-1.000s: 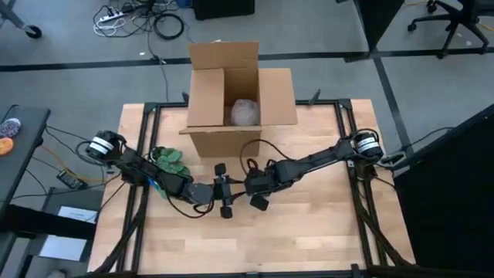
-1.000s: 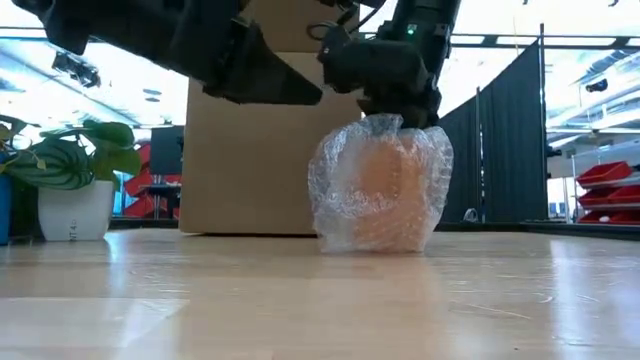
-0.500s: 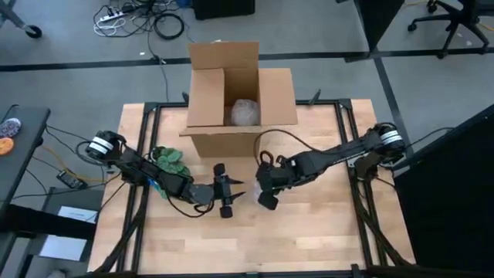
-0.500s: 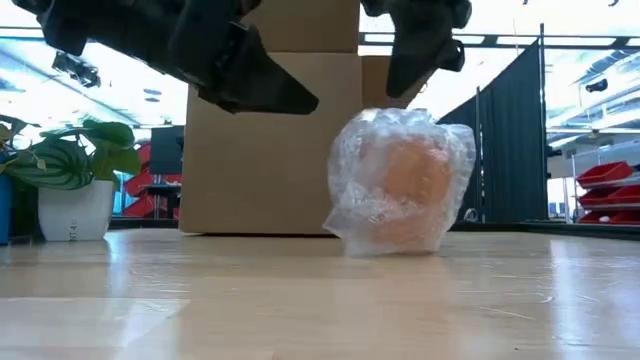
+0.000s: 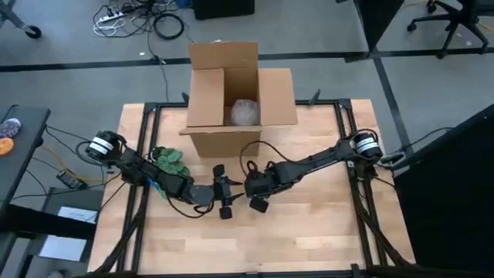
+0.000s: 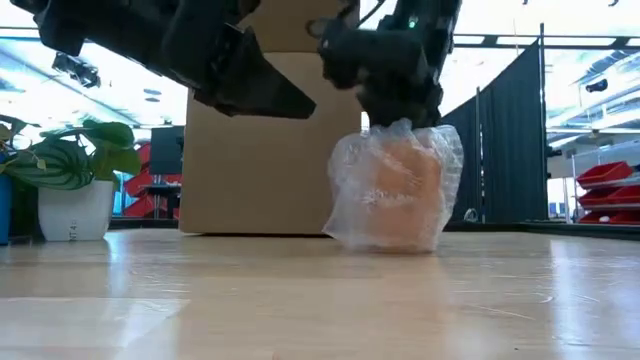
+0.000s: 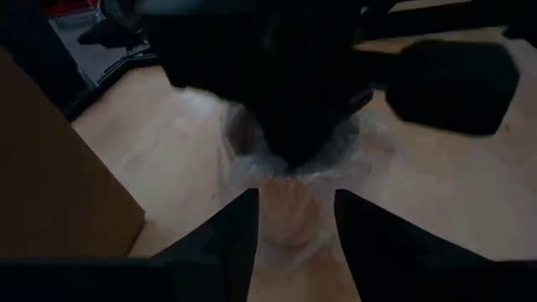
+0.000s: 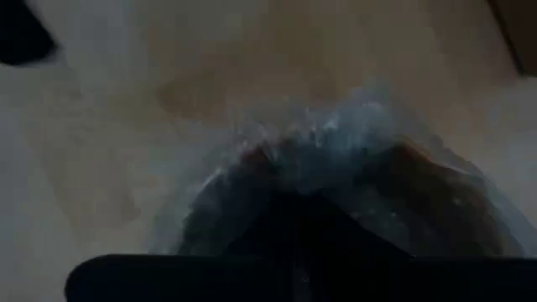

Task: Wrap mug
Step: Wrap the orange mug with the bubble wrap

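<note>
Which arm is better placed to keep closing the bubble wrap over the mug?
Right: its end effector sits on the bundle's top, pinching the gathered wrap. The left end effector hangs open beside it.

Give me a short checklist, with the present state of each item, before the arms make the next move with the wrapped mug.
1. Mug fully covered by bubble wrap: ok in the low view; far side cannot tell.
2. Mug resting on the table: ok.
3. Right pincer on the gathered wrap at the mug's top: ok.
4. Right pincer's hold firm: cannot tell.
5. Left pincer open and apart from the mug: ok.
6. Box open, with a wrapped item inside; room for another: cannot tell.
</note>
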You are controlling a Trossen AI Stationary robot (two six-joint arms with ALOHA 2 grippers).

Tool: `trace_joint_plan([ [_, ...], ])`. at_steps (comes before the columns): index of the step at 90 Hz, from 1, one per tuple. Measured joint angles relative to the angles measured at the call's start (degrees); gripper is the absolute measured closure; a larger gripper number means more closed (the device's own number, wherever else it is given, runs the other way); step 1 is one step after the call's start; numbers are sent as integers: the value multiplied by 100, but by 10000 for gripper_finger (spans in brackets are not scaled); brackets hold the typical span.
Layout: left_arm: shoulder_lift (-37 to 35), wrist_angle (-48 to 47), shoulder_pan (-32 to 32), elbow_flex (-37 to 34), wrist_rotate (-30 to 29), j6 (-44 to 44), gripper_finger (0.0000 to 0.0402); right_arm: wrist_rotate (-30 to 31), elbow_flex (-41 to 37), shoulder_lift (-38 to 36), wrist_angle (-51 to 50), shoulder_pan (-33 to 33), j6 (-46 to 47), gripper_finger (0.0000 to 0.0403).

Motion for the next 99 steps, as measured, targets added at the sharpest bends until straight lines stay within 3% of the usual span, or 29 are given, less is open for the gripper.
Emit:
trace_joint_plan([
  [14, 0, -57, 0, 0, 0, 0, 259, -111, -30, -126, -47, -11, -39, 403],
  [49, 0, -44, 7, 0, 0, 24, 259, -145, -83, -1340, -307, 120, 171, 403],
  [99, 0, -51, 7, 0, -2, 15, 259, -363, -223, -131, -17, 122, 59, 402],
])
